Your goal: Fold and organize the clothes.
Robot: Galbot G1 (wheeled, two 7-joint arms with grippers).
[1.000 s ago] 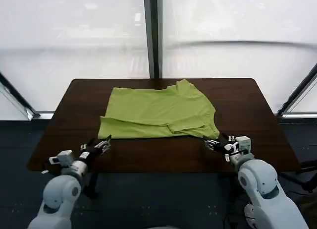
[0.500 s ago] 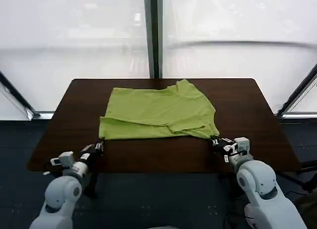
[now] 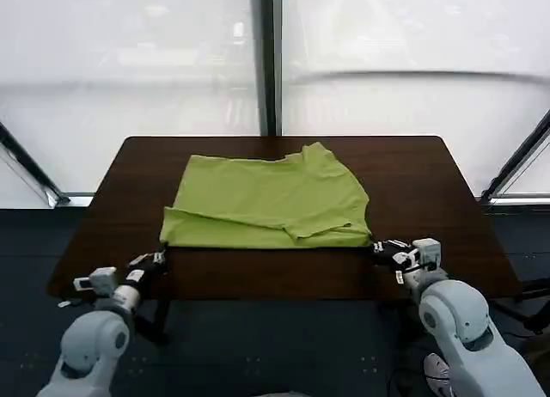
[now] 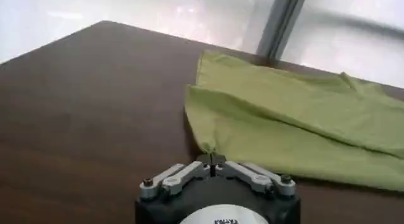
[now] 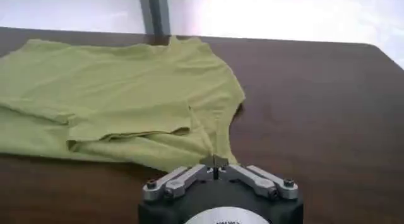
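The lime-green T-shirt (image 3: 266, 199) lies folded over on itself across the middle of the dark brown table (image 3: 421, 182), its doubled edge toward me. My left gripper (image 3: 160, 258) is at the shirt's near left corner, shut on that corner (image 4: 208, 148). At the near right corner, my right gripper (image 3: 379, 247) is also shut on a pinch of cloth (image 5: 218, 149). In the left wrist view the left gripper (image 4: 211, 161) has its fingers pressed together on the fabric tip. The right gripper (image 5: 215, 163) looks the same in the right wrist view. The cloth pulls into a small point at each grip.
The table's front edge (image 3: 275, 296) lies just behind both grippers. Bare tabletop flanks the shirt on the left (image 3: 129, 191) and right. A window post (image 3: 265, 62) and white panes stand behind the table.
Both grippers have drawn back toward the table's front edge, holding the shirt's near corners. The shirt has slid toward me and slightly left, and its near edge is now straighter.
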